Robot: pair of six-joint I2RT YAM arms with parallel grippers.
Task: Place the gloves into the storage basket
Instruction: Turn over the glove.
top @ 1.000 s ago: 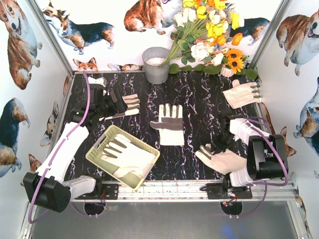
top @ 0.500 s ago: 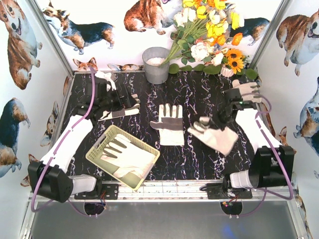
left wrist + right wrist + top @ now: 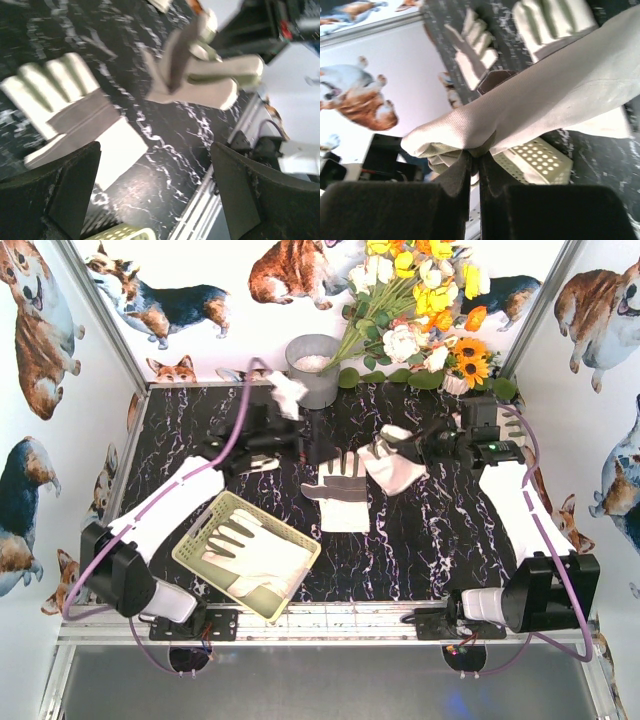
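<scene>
One glove hung clamped in your right jaws; left jaws stood apart. You needed height over the basket rim, front-left bench corner.

Bright, even light (wrist views blurred)

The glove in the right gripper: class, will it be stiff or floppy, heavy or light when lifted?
Probably floppy: the glove sags and folds from the right gripper. Probably light: a small pinch of fabric between the fingers carries all of it. It may swing when moved.
</scene>
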